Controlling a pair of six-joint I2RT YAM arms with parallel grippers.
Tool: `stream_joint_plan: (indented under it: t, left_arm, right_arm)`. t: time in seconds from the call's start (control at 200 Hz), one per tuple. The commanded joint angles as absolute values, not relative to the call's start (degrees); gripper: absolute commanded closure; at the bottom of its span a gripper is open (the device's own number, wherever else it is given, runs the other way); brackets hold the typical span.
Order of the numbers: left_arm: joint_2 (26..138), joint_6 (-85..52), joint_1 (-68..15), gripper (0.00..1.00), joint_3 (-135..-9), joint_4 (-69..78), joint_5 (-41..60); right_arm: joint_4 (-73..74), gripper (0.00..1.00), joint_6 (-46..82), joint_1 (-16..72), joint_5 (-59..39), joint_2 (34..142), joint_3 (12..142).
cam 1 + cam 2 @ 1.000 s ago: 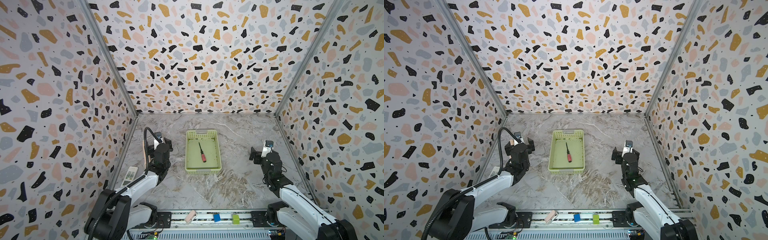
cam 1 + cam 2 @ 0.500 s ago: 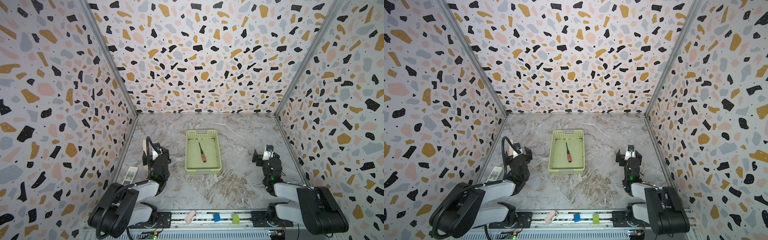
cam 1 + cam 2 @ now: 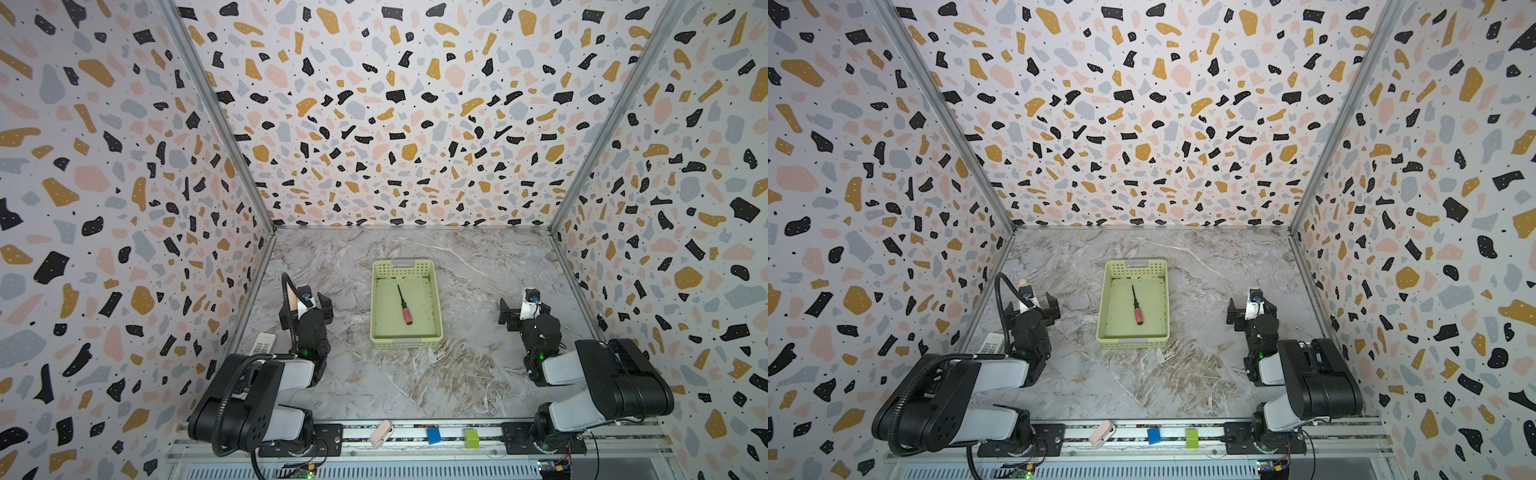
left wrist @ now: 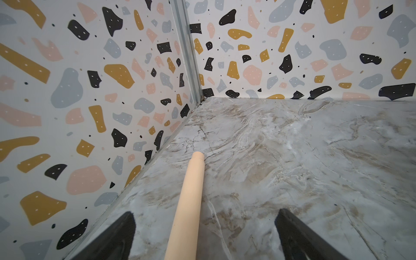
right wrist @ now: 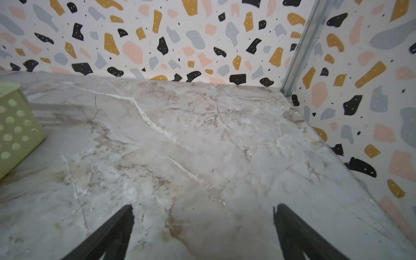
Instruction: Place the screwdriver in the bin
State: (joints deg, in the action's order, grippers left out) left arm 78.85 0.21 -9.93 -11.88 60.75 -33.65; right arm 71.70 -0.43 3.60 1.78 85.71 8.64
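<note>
screwdriver: the screwdriver (image 3: 404,305) (image 3: 1136,305) is inside the bin, lying flat on its floor in both top views. The thin black shaft points to the upper left and the red-pink handle sits toward the lower right. Nothing is touching it.
bin: the bin (image 3: 405,343) (image 3: 1133,343) is parked mid-frame on the marble table (image 3: 478,270), long sides running up and down the picture. It's between the two arms and well apart from both. One perforated corner of it (image 5: 15,126) pokes in at the left edge of the right wrist view.
left gripper: the left gripper (image 3: 307,305) (image 4: 205,211) is at lower left of the top views. Jaws are spread wide, gripping nothing.
peach rod: the peach rod (image 4: 189,202) comes up from the bottom edge of the left wrist view between the black fingers (image 4: 117,234), touching neither. Can't tell what it's fixed to.
right gripper: the right gripper (image 3: 521,311) (image 5: 203,205) is at lower right, also wide apart, with just bare marble between its fingers.
odds and ends: there's a white remote (image 3: 264,344) by the left wall, partly behind the left arm. A blue block (image 3: 433,435) and a green block (image 3: 471,438) sit on the rail at the bottom.
</note>
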Motion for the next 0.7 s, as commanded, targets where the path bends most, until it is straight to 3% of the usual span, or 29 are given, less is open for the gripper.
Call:
stream_joint_plan:
  t: [0.0,0.195,0.295,0.386,0.691]
  left_arm:
    - [79.1,-0.9,-8.0,0.0,-13.9,60.7,-25.7]
    - [78.8,-0.3,-6.8,0.0,-11.8,63.1,-20.5]
    - [81.4,-0.7,-6.8,0.01,-7.1,75.8,-21.4]
    - [79.6,-0.7,-6.8,0.0,-9.8,67.2,-21.3]
    - [80.2,-1.3,-6.7,0.0,-9.6,68.7,-22.4]
  right_arm:
    - [72.9,0.01,-1.7,3.4,-2.4,85.3,11.2]
    - [70.9,0.01,-1.7,3.0,-3.4,85.6,12.3]
    - [70.9,0.01,-1.7,3.0,-3.5,85.5,12.3]
    - [70.9,0.01,-1.7,3.0,-3.5,85.5,12.3]
    - [71.0,0.01,-1.7,3.0,-3.4,85.5,12.3]
